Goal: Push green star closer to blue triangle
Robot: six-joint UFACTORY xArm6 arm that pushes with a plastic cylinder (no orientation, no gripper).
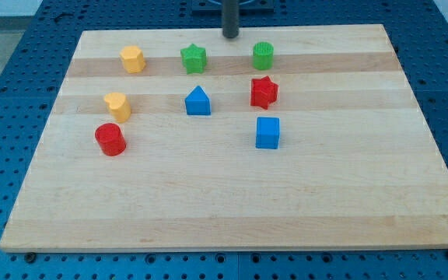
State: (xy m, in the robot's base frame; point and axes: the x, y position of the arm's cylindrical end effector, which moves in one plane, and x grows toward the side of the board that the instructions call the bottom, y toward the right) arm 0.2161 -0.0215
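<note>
The green star (194, 58) lies near the view's top, left of centre, on the wooden board (232, 202). The blue triangle (197, 101) lies just below it, a short gap between them. My tip (230, 36) stands at the board's top edge, above and to the right of the green star, not touching any block.
A green cylinder (264, 55) lies right of the star, a red star (264, 92) below it, and a blue cube (267, 133) lower still. A yellow hexagon (132, 59), a yellow heart (117, 106) and a red cylinder (110, 139) lie at the left.
</note>
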